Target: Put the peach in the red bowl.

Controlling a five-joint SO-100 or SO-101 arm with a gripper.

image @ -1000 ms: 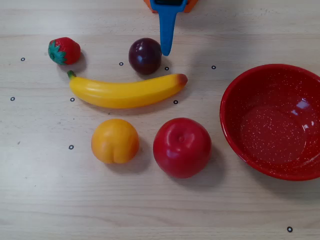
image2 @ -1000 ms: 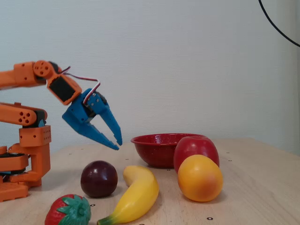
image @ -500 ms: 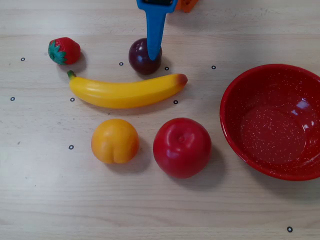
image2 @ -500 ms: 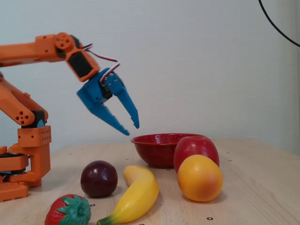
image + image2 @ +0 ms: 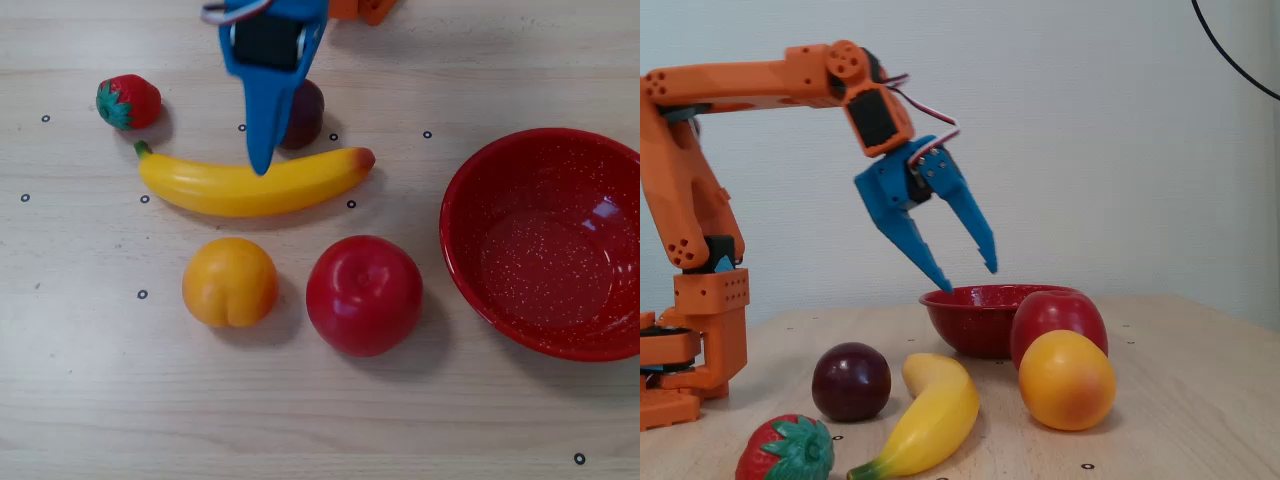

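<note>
The peach [image 5: 230, 282] is a round orange-yellow fruit on the table, in front of the banana; it also shows in the fixed view [image 5: 1066, 380]. The red bowl [image 5: 470, 215] with white speckles stands empty at the right in the overhead view and behind the fruit in the fixed view [image 5: 965, 310]. My blue gripper [image 5: 968, 278] hangs open and empty in the air, well above the table. In the overhead view the gripper [image 5: 263, 160] points down over the banana, behind the peach.
A red apple [image 5: 364, 295] lies between peach and bowl. A yellow banana [image 5: 250, 185], a dark purple plum [image 5: 305, 112] and a strawberry [image 5: 127, 102] lie behind the peach. The orange arm base [image 5: 690, 330] stands at the left of the fixed view.
</note>
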